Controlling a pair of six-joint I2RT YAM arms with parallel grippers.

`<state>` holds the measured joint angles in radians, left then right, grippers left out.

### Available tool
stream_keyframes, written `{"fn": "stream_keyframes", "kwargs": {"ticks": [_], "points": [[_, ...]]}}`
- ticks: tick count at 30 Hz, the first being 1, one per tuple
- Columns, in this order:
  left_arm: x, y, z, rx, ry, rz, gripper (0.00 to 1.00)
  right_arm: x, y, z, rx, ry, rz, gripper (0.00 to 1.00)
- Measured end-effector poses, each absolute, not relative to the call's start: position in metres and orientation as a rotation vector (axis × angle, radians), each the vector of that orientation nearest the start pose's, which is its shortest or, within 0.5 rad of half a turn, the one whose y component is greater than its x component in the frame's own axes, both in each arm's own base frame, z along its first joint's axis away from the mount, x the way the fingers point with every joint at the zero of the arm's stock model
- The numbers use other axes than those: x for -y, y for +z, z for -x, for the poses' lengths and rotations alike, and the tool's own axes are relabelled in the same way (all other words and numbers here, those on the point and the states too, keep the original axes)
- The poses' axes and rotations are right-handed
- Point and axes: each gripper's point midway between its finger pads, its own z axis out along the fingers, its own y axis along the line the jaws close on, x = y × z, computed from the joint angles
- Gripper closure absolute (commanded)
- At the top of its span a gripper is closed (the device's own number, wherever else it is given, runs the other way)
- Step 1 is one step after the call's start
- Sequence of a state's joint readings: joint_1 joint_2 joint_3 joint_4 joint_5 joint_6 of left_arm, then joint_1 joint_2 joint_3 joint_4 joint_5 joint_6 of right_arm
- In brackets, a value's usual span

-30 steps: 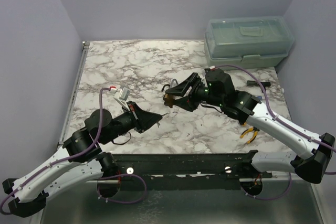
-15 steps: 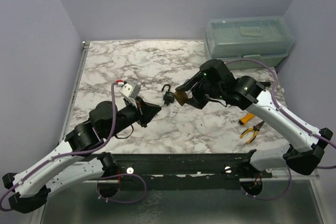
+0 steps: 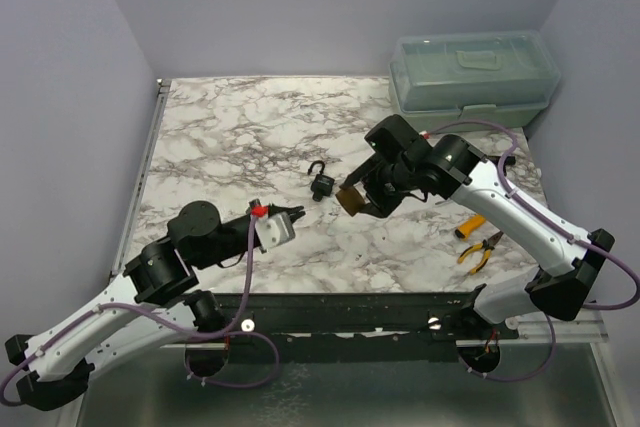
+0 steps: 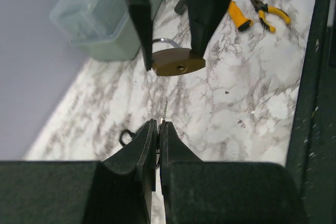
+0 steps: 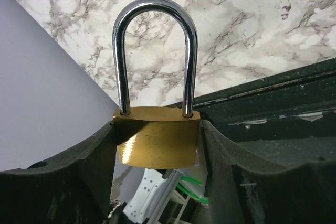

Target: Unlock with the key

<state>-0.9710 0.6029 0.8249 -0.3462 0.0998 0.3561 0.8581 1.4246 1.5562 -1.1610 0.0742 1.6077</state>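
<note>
Brass is what I look for first: the padlock (image 5: 157,137) sits clamped by its body between the two fingers of the right end effector (image 3: 357,197), shackle up in the right wrist view and both shackle legs seated in the body, so it reads as locked. In the overhead frame it hangs just right of centre, lifted off the marble tabletop (image 3: 230,127). Its underside is turned toward the lower left of the frame, where the other arm waits.

The left end effector (image 4: 158,127) is clenched, and a thin metal blade pokes out from between its tips. That is the key (image 4: 166,111), pinched by its head. In the left wrist view the key points up the frame at the padlock's bottom face. The small dark dot on that face is probably the keyway, though it is too small for me to be sure. Key tip and padlock are near each other but clearly apart, and the blade sits a little left of that dot.

By my reckoning the task is roughly at its midpoint. Both pieces are picked up and presented to each other. Lining up, inserting, turning and springing the shackle are all left to do.

A small black lock (image 3: 320,183) lies on the tabletop near centre, pliers (image 3: 478,247) at the right, and a pale green toolbox (image 3: 470,77) at the upper right.
</note>
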Motion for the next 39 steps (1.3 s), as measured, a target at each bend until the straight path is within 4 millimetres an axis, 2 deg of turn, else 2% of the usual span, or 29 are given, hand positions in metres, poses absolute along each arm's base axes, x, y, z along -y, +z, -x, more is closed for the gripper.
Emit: {"fn": "stream_keyframes", "kwargs": {"ticks": [3, 6, 14, 20, 27, 39], "points": [[0.226, 0.301, -0.136, -1.096, -0.476, -1.299, 1.00, -0.285, 0.253, -0.204, -2.607, 0.723, -1.105, 1.00], [0.228, 0.298, -0.126, -0.948, -0.437, -1.402, 1.00, -0.288, 0.255, -0.202, -2.614, 0.747, -1.155, 1.00], [0.239, 0.299, -0.125, -0.673, -0.286, -1.559, 1.00, -0.305, 0.250, -0.194, -2.701, 0.781, -1.219, 1.00], [0.248, 0.291, -0.133, -0.580, -0.185, -1.646, 1.00, -0.317, 0.237, -0.189, -2.783, 0.760, -1.246, 1.00], [0.254, 0.276, -0.141, -0.537, -0.126, -1.736, 1.00, -0.319, 0.238, -0.187, -2.787, 0.769, -1.279, 1.00], [0.247, 0.271, -0.158, -0.509, 0.042, -1.791, 1.00, -0.317, 0.237, -0.186, -2.781, 0.746, -1.323, 1.00]]}}
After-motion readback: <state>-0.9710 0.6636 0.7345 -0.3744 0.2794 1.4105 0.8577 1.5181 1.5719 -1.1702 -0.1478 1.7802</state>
